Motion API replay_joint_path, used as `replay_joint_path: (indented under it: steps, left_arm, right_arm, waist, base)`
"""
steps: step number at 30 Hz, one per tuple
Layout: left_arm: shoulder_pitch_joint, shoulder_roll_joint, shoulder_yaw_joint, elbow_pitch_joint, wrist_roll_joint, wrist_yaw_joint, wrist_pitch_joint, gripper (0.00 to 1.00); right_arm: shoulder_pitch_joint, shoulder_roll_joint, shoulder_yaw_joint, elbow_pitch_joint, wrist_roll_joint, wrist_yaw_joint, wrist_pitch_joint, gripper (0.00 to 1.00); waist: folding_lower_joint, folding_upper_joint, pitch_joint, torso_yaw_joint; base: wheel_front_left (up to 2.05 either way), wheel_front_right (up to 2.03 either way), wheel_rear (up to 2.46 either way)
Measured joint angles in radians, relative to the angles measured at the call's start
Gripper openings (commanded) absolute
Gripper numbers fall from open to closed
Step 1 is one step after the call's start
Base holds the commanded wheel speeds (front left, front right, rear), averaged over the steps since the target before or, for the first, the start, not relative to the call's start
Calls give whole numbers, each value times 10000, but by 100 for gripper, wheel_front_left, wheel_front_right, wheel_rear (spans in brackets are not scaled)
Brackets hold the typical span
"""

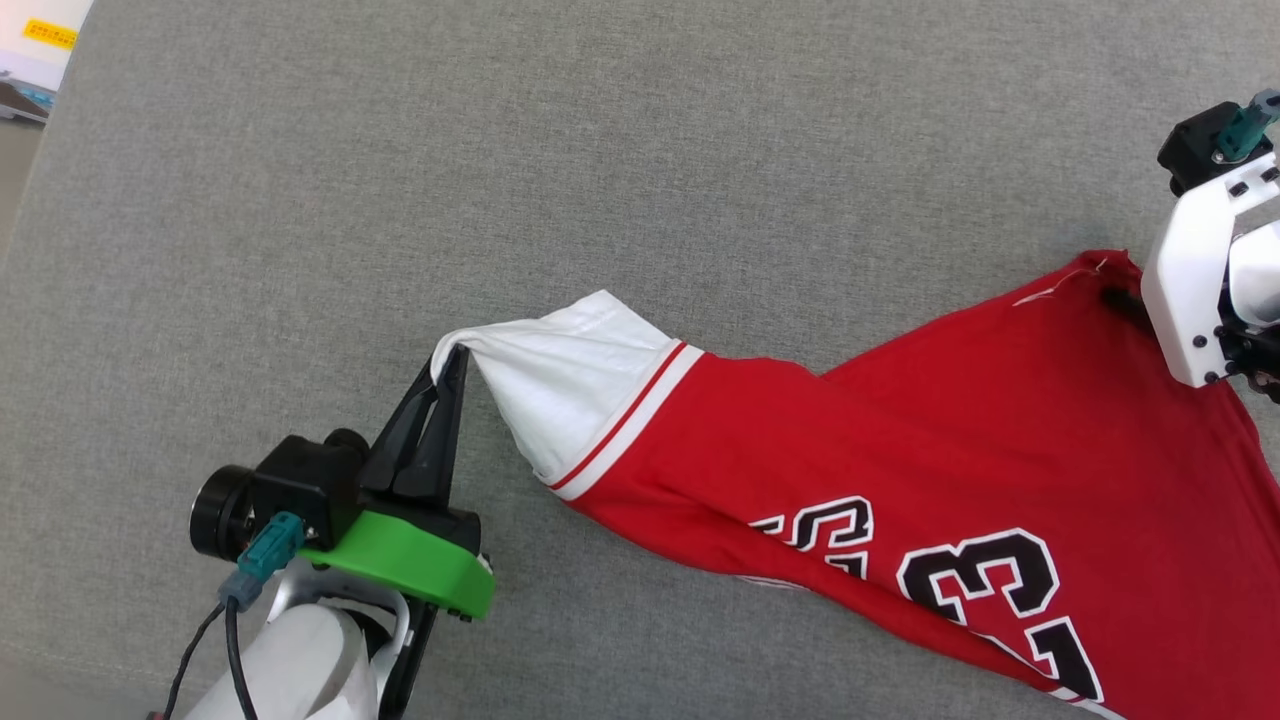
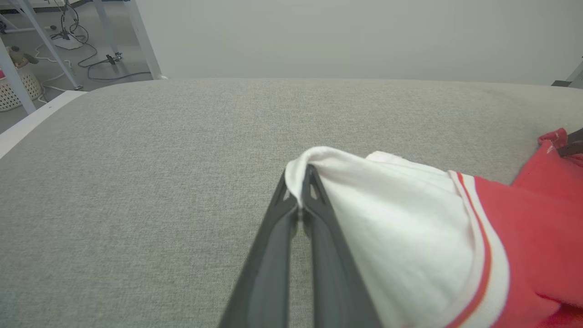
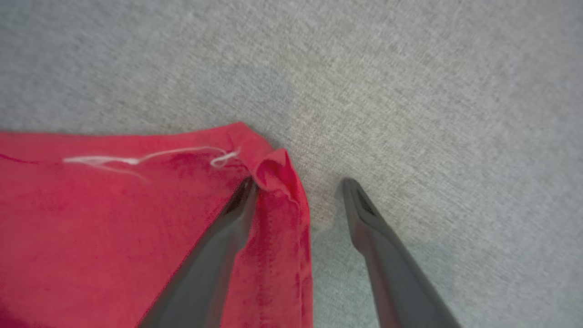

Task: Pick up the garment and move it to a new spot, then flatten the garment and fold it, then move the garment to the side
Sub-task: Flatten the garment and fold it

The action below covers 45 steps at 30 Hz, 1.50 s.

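The garment [image 1: 900, 440], a red jersey T-shirt with white sleeves and black "23" print, lies stretched across the grey surface. My left gripper [image 1: 455, 362] is shut on the tip of its white sleeve [image 2: 391, 214], pinching the cloth between the fingertips [image 2: 298, 182]. At the far right, my right gripper [image 3: 298, 189] stands open over the garment's red hem corner [image 3: 273, 171]. One finger [image 3: 237, 205] rests on the red cloth and the other finger [image 3: 364, 214] is over bare grey fabric. In the head view the right wrist [image 1: 1200, 270] hides one of its fingertips.
The grey fabric surface [image 1: 500, 170] spreads wide to the far side and left. Its left edge [image 2: 36, 118] drops to a floor with table legs, cables and a basket [image 2: 18, 86]. A loose white thread [image 3: 136, 159] lies on the red hem.
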Motion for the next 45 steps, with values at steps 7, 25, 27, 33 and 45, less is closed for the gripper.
replay_joint_path:
  steps: [7,25,27,33,45]
  left_arm:
    - [-77,-58,-8,276,-2,-81,-84,0]
    - [-2244,1239,897,-817,265,-311,690,0]
    - [-2859,1360,1024,-886,297,-412,895,0]
    - [-4803,1501,1135,-809,454,-943,1429,0]
    - [-10429,844,941,1756,817,-2295,2015,0]
  right_arm:
    - [-88,-107,462,-23,587,6,-2000,0]
    - [29,-1381,-955,-2824,1503,4,-5492,0]
    - [29,-1392,-1308,-3066,1499,4,-5659,0]
    - [-36,-1356,-2322,-3632,1156,4,-5827,0]
    - [-3220,-339,-3576,-3260,-203,4,-5175,0]
  waist:
    - [0,1,-235,-92]
    - [1,0,-1902,-764]
    - [1,1,-2001,-908]
    - [0,1,-2015,-1249]
    - [1,1,-772,-1431]
  base:
    - [0,0,0]
    - [0,0,0]
    - [0,0,0]
    - [0,0,0]
    - [0,0,0]
